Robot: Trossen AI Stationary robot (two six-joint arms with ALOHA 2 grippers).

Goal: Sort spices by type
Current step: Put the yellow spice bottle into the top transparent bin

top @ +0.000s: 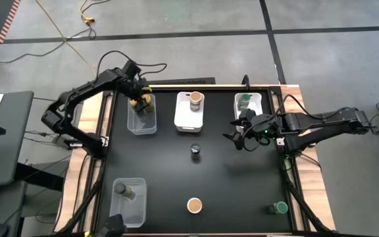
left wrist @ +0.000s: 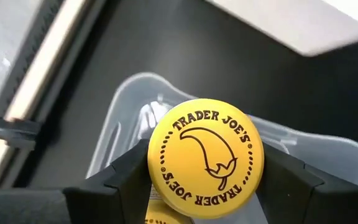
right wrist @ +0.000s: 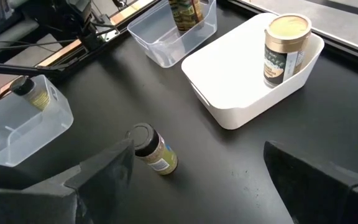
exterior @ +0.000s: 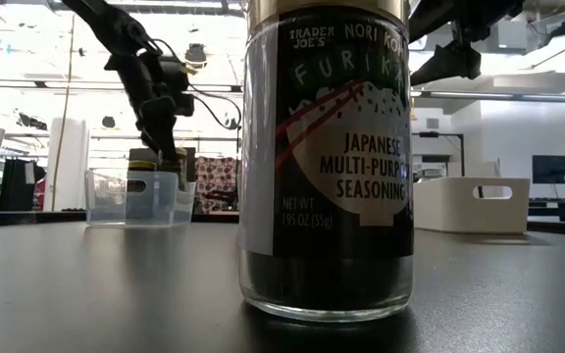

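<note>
My left gripper (top: 140, 102) is over the clear bin (top: 141, 122) at the far left and is shut on a yellow-topped spice jar (left wrist: 205, 155). My right gripper (right wrist: 197, 186) hangs open above the table right of centre, touching nothing. A dark-grey-topped jar (right wrist: 151, 149) stands alone mid-table, ahead of it. A tan-topped jar (top: 195, 99) stands in the white bin (top: 189, 118). A green-topped jar (top: 244, 101) sits in the far right bin. Another tan-topped jar (top: 194, 206) and a green-topped one (top: 278, 209) stand near the near edge. My left gripper pinches the yellow-topped jar between its two fingers (left wrist: 126, 180), just under the lid's rim (left wrist: 160, 134), one finger on each side. The fingers come from above, pointing down. The jar (exterior: 145, 172) stands upright inside the clear bin; whether its base rests on the floor I cannot tell.
A second clear bin (top: 129, 207) at the near left holds a dark-topped jar (top: 124, 190). In the low view the near tan-topped jar (exterior: 324, 157) fills the middle of the picture. A sliver of another yellow top (left wrist: 160, 216) shows beneath the held jar. Wooden rails edge the black table.
</note>
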